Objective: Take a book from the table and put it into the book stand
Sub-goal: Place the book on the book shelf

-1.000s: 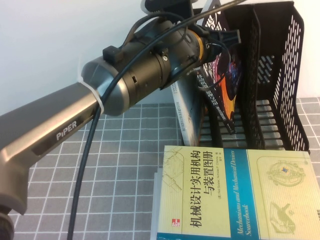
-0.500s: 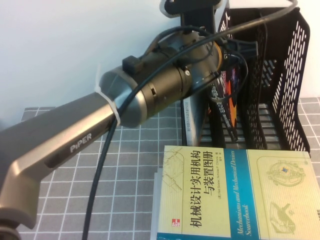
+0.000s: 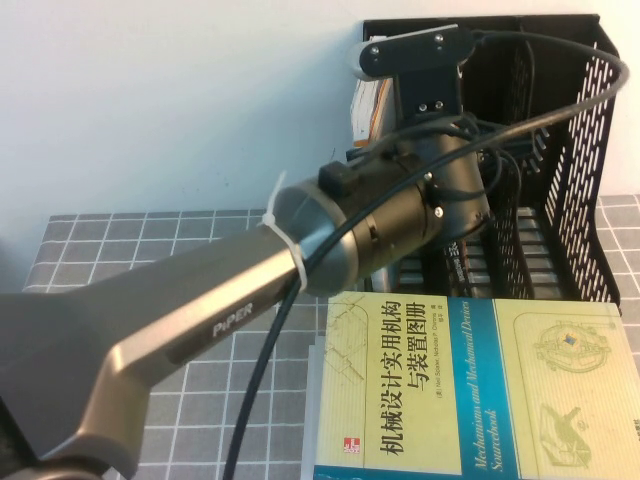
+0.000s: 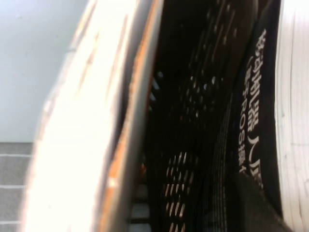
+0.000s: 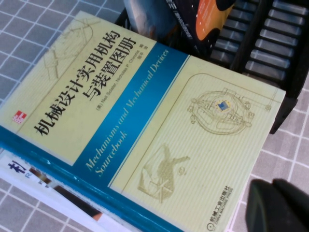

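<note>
My left gripper (image 4: 282,208) is inside the black book stand (image 3: 560,150) at the back right of the table (image 3: 130,240), shut on the navy book. In the high view its wrist hides almost all of the book; only a strip of dark spine (image 3: 456,262) shows low in the stand. In the left wrist view the spine with white title (image 4: 251,111) and page edges stand upright beside a perforated divider (image 4: 193,96). The book's orange-marked cover shows in the right wrist view (image 5: 212,14). My right gripper (image 5: 273,193) is shut and empty, high over the cloth by the yellow-and-blue book's corner.
A pale yellow-and-blue book (image 3: 470,390) lies flat in front of the stand, on another book (image 5: 43,186). A white-and-orange book (image 3: 368,105) stands upright at the stand's left side, close to the navy book (image 4: 87,145).
My left arm has moved right and deeper into the stand. The navy book went from tilted above the stand to upright inside a compartment.
</note>
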